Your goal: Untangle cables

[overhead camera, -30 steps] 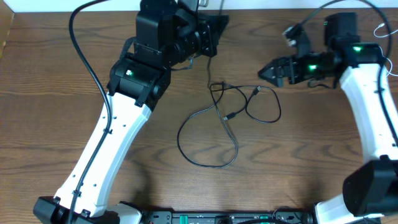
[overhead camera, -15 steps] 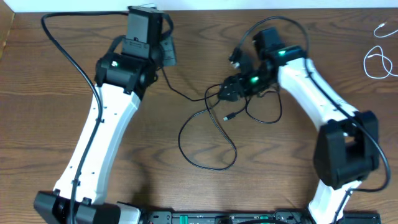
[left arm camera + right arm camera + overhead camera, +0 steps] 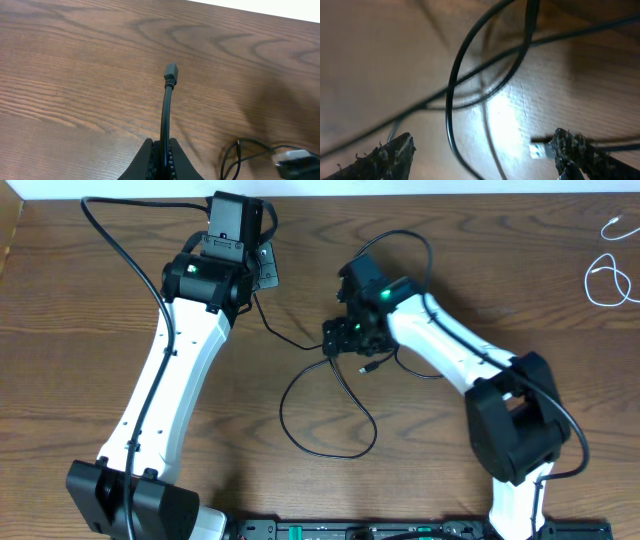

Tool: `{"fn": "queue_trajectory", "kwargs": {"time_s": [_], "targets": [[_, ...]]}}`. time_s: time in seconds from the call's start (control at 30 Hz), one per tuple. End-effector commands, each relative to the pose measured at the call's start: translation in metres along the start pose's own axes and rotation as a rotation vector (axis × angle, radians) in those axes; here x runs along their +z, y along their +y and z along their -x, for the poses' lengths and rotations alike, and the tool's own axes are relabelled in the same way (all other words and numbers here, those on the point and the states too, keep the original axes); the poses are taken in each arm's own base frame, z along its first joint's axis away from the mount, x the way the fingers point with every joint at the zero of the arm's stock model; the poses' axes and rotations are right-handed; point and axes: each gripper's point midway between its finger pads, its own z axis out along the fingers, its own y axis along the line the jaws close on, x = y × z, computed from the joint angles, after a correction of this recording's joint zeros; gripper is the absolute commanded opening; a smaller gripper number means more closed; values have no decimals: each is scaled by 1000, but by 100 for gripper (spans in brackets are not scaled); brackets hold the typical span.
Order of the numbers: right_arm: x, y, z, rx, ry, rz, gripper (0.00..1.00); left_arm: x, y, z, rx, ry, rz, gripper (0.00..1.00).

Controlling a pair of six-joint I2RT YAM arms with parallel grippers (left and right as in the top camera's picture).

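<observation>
**Right claw now above the knot, left claw holds one end away**

Nearest to the base, the big loop of the black cable (image 3: 282, 408) lies slack on the worktop (image 3: 80, 330). A bit farther, the right claw (image 3: 338, 338) hangs directly over the place where the strands cross. Its fingers (image 3: 387, 152) stand wide apart and grip nothing. The free plug (image 3: 368, 367) lies just beside it.

1 sec ago this claw was well off to the right side, so it has travelled in to the tangle.

Farther still, the left claw (image 3: 262, 272) is closed on the other end of the black cable, w/ the held plug (image 3: 171, 72) sticking out in front of it. It has moved from top centre to the left, and one strand now runs drawn out from it to the knot.

At the far right edge the white cable (image 3: 603, 277) lies well apart from everything.

For the task we judge: the two cords are already separated, i.e. only the black cable's own crossings remain. One end is anchored, so the right claw can probably take a strand next.
</observation>
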Motion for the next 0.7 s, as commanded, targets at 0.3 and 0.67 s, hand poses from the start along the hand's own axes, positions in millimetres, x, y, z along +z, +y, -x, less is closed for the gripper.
{"fn": "queue_trajectory", "kwargs": {"time_s": [0.3, 0.67], "targets": [[55, 16, -4, 113, -55, -86, 71, 2, 4, 4, 8, -6, 19, 8], [67, 5, 4, 149, -112, -154, 45, 2, 4, 4, 8, -7, 19, 8]]}}
